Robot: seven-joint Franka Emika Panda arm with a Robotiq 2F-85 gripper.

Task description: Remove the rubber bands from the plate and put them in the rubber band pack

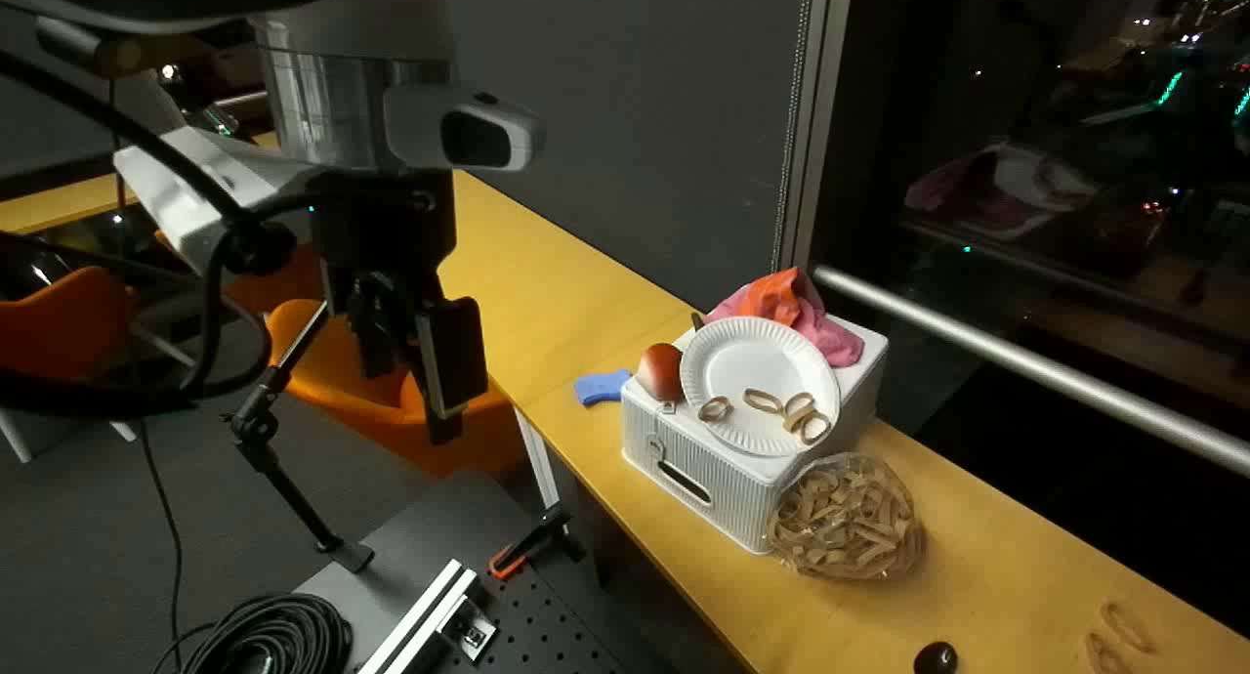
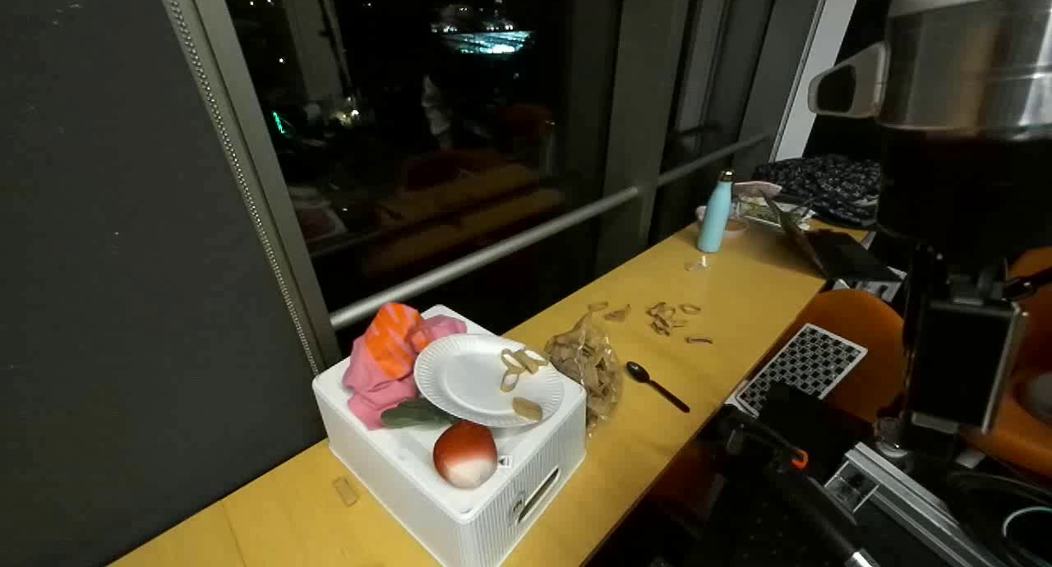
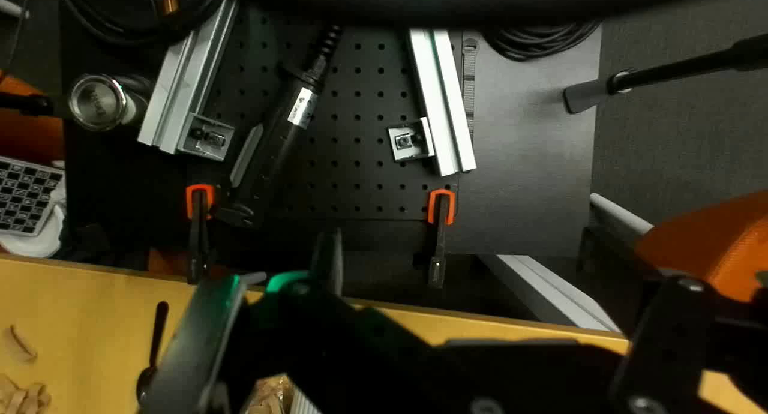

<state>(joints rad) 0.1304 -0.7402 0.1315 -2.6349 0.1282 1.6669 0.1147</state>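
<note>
On the white bin [image 1: 728,484], the plate [image 1: 747,361] carries the rubber bands [image 1: 794,420]; one lies apart from the others, near the rim. The rubber band pack [image 1: 848,518] sits on the table [image 1: 986,532], beside the bin. My gripper [image 1: 444,410] points downward, well apart from the plate. My jaws are parted, though I cannot determine from these views how far.

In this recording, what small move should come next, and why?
Probably move the hand across to above the plate: it hangs well off to one side, while several rubber bands lie on the plate and the rubber band pack sits beside the white box.
</note>
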